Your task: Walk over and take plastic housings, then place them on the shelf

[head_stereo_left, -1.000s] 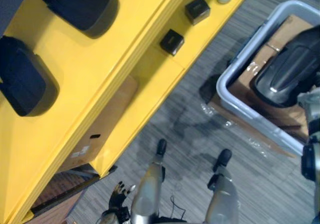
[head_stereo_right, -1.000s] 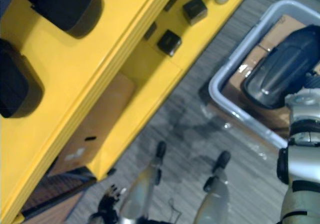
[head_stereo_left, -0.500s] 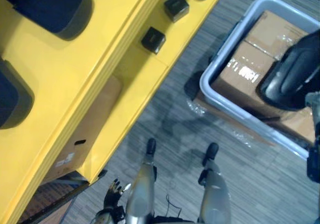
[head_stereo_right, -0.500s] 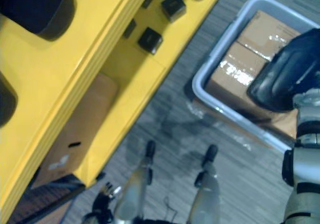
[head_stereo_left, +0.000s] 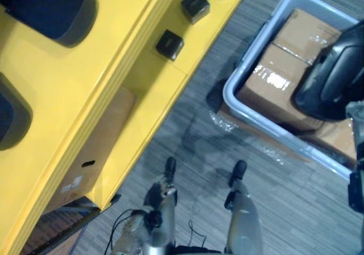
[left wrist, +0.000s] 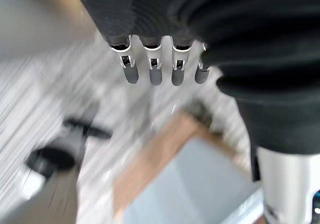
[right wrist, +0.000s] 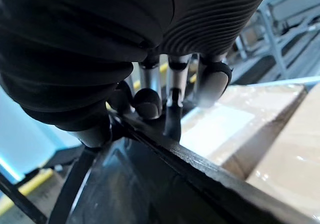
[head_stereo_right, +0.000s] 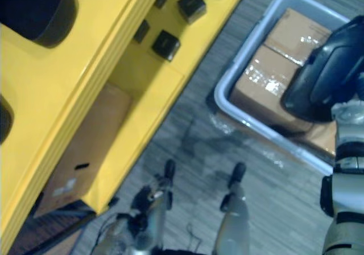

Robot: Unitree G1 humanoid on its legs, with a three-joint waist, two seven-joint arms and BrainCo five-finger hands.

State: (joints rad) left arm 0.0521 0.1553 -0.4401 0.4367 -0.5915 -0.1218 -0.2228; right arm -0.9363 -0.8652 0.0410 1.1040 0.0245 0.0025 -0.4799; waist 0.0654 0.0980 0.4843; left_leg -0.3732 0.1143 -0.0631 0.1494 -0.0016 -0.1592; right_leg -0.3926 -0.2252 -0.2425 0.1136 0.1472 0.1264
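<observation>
Evidently I was mid-pickup: my right hand (right wrist: 148,102) had its fingers (right wrist: 214,82) curled over the edge of the glossy black plastic housing (head_stereo_left: 333,75), over the grey plastic bin (head_stereo_left: 229,98). My left hand (left wrist: 151,68) hung straight-fingered and empty. Next, I judged, came lifting the housing up out of the bin.

Yellow shelf (head_stereo_left: 68,112), black housing (head_stereo_left: 335,73), grey tub (head_stereo_left: 273,128), grey-striped floor (head_stereo_left: 296,209).

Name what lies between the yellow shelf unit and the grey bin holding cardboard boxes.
Bare striped grey carpet, seen in both eye views, separates the yellow shelf unit from the grey bin.
</observation>
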